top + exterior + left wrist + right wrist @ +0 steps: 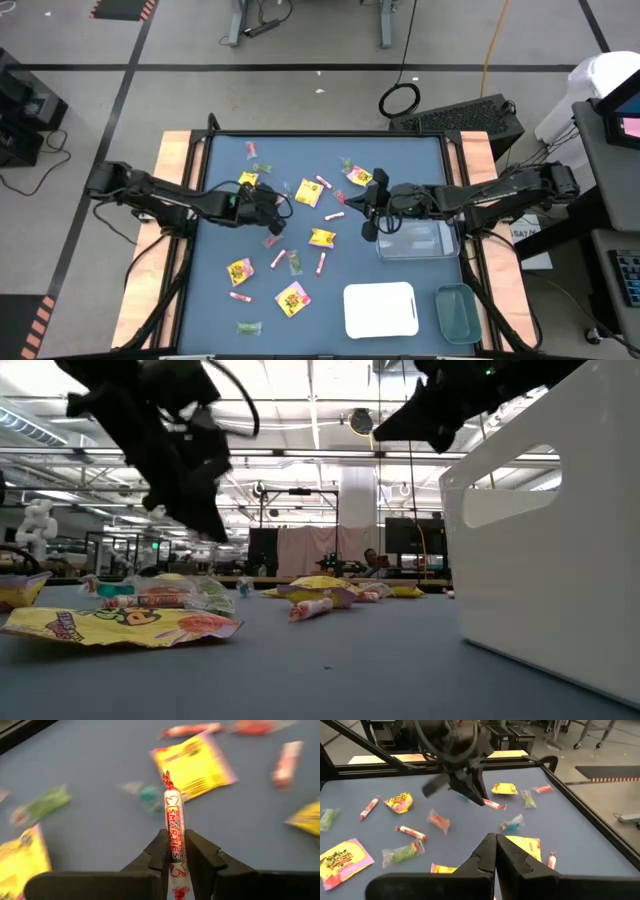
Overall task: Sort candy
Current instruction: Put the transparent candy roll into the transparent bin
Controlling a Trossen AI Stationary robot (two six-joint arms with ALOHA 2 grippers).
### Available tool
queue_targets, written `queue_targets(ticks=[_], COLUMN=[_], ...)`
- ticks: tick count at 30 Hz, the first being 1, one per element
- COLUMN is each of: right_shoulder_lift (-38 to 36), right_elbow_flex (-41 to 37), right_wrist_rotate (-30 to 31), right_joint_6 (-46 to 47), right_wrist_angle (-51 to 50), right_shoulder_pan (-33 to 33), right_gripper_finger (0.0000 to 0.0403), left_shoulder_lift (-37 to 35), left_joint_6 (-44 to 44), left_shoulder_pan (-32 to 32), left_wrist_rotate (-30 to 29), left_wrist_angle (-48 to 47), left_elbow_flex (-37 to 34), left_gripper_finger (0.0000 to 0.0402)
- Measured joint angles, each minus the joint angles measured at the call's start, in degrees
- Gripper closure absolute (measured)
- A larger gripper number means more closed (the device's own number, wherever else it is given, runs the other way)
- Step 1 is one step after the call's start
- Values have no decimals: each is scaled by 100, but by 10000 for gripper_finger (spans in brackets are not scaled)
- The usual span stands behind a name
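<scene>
Item: Smarties roll [173,827], clenched in my left claw [173,851], long axis in line with the fingers. Right claw [494,851] pinched shut, empty, nearer the clear tray [420,243].

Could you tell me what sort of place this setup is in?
Probably a robotics lab or workshop hall: bare floor with marked lines, ceiling strip lights, and a blue work table with two arms.

Around the flat white rectangular tray [380,310] the blue table [420,160] lies bare — open passage on its far side up to the clear plastic tray [417,243]. A green-tinted tray [457,312] blocks one flank; on the other, yellow candy packets [293,298] and pink sticks [278,259] litter the mat — gaps between them are narrow.
</scene>
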Motion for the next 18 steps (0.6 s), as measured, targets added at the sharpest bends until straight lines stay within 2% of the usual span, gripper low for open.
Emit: queue_targets(ticks=[4, 7, 12, 18], right_shoulder_lift=[451, 784, 1243, 1625], right_elbow_flex=[0, -2, 7, 428], right_wrist_rotate=[-5, -186, -447, -440], right_joint_6=[-90, -94, -114, -407], right_wrist_angle=[503, 856, 1395, 1347], right_shoulder_pan=[-2, -2, -1, 47], right_gripper_finger=[397, 375, 311, 223], left_shoulder_lift=[-480, -755, -905, -853], left_joint_6=[685, 1229, 1990, 2630], left_shoulder_pan=[-93, -150, -206, -216], left_wrist_rotate=[332, 684, 1313, 1825], left_wrist_angle=[83, 356, 1000, 1687], left_elbow_flex=[124, 141, 141, 139], left_gripper_finger=[347, 346, 346, 345])
